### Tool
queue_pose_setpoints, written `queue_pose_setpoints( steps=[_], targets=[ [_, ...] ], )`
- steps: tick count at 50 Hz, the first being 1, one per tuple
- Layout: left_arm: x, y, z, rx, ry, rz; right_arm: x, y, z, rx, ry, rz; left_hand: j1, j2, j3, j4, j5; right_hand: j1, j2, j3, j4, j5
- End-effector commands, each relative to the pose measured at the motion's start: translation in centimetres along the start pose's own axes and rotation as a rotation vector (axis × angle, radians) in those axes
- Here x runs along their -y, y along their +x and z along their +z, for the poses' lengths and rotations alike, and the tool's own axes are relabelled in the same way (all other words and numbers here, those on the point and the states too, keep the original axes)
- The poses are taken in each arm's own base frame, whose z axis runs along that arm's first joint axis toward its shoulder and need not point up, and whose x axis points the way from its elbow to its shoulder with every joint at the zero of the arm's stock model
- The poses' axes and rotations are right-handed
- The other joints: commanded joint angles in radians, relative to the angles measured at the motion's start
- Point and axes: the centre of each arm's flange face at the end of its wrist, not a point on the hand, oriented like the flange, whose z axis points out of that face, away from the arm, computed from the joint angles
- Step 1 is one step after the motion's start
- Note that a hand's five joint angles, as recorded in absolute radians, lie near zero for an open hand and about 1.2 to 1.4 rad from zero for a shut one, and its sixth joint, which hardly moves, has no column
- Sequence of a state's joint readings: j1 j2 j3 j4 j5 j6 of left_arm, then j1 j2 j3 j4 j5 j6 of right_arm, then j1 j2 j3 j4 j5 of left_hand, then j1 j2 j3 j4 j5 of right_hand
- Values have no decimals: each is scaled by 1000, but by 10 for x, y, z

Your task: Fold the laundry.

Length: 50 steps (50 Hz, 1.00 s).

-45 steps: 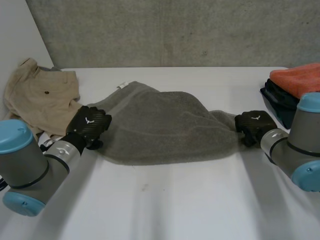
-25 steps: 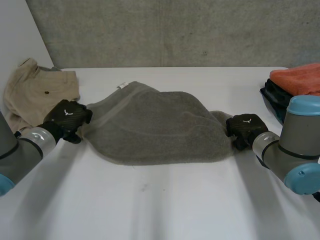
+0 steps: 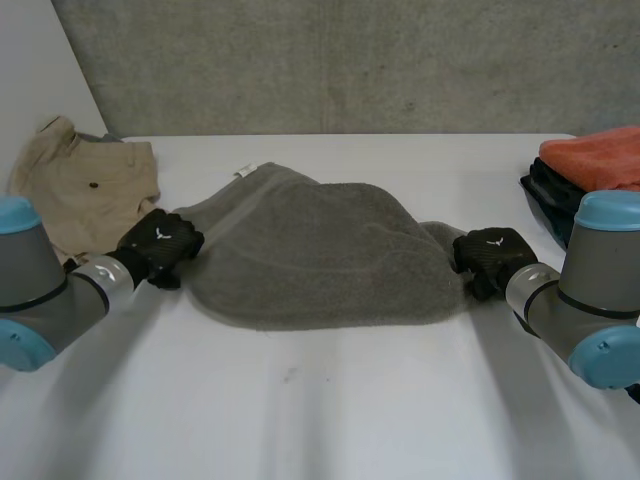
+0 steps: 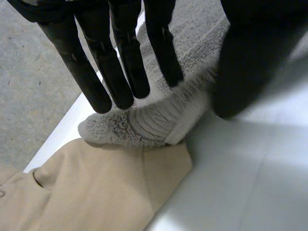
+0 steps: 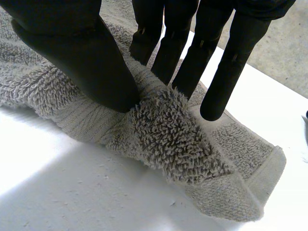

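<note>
The grey towel (image 3: 320, 255) is lying rumpled across the middle of the white worktop (image 3: 350, 400). The left hand (image 3: 160, 243) is pinching its left corner between straight fingers and thumb — just beside the beige trousers (image 3: 85, 190) — while the right hand (image 3: 490, 255) is pinching the right corner likewise.

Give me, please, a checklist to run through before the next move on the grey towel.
1. Left hand pinching the grey towel at its left corner: ok.
2. Right hand pinching its right end: ok.
3. Towel lying flat: not ok, rumpled.
4. Towel apart from the beige garment: not ok, its corner touches it.
5. Folded stack apart from the towel: ok.
</note>
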<state>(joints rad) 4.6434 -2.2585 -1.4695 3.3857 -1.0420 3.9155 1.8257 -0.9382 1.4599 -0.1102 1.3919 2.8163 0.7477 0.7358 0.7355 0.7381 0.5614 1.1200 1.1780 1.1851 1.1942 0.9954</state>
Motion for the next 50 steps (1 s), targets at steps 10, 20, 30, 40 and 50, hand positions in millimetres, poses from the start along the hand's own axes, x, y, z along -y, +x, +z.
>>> queue_pose_setpoints(
  steps=[10,20,30,40,50],
  targets=[
    [104,-19,-57,115,197,-6,75,22,-49,-111,157,-129,649,660,661,658,660,276,218,211,202,226],
    [189,-43,-132,255,430,-191,162,34,-70,-159,362,-192,649,660,661,658,660,276,218,211,202,226],
    [178,-14,-119,130,329,-290,131,-3,41,-108,353,-208,649,660,661,658,660,276,218,211,202,226],
    [145,15,-86,76,136,-226,88,-49,120,-204,565,-238,649,660,661,658,660,-866,-924,-932,-941,-916],
    [155,11,-91,100,130,-241,130,-17,78,-324,541,-132,649,660,661,658,660,-945,-1003,-1011,-1020,-995]
  ],
)
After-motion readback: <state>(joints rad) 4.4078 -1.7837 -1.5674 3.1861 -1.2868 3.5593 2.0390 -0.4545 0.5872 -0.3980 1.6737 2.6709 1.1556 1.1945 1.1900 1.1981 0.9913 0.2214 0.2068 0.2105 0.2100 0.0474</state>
